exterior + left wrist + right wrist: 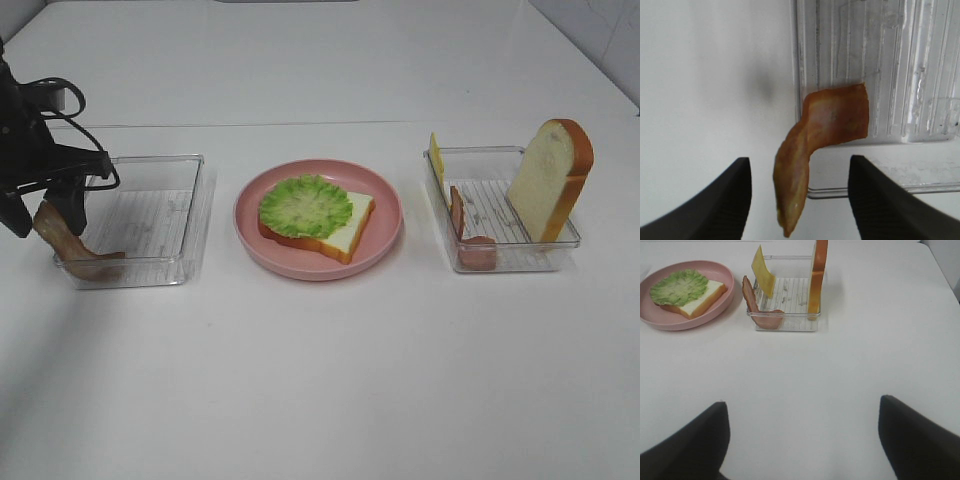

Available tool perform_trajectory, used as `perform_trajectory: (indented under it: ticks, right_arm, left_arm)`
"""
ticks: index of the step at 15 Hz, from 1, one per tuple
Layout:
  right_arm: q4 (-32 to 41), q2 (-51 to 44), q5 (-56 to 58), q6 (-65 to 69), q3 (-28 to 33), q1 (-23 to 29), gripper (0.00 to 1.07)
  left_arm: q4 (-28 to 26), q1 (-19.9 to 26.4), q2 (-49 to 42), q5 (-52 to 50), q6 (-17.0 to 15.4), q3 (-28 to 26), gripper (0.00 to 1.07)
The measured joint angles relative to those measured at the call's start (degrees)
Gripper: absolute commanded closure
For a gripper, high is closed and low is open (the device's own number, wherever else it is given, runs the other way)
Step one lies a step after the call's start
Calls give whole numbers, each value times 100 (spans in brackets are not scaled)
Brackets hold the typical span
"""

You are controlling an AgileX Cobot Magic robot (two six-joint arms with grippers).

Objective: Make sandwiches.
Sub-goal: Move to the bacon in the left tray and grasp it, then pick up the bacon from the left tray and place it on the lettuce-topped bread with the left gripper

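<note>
L gripper (799, 170) jaws apart, straddling 1 bacon strip (832, 117) leaning on left tray (920, 75) corner. Thin, floppy, light; pinch raised end. Prob no contact yet. R gripper (800, 412) apart.

The worktop (320, 380) looks smooth, matt white. The left tray (150, 222) and right tray (492, 210) are clear, glossy, ribbed plastic. The pink plate (385, 235) shines softly; the lettuce (305, 205) looks crinkled, matt.

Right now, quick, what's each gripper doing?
Left gripper: open, with the brown bacon strip between its jaws, not gripped.
Right gripper: open, empty.
</note>
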Motion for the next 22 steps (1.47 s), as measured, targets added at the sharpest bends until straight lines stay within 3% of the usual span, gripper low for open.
perform_trajectory:
  ticks: [7,12,13,22]
  right_arm:
    - [0,0,0,0,0,0,30]
    - [0,0,0,0,0,0,30]
    - [0,0,0,0,0,0,30]
    - [0,0,0,0,0,0,30]
  left_arm:
    - [-17,0,138,-86,0,0,60]
    - [-17,0,138,-86,6,0,104]
    - [-17,0,138,-86,6,0,107]
    - [-52,0,-195,-109,74,-109,107]
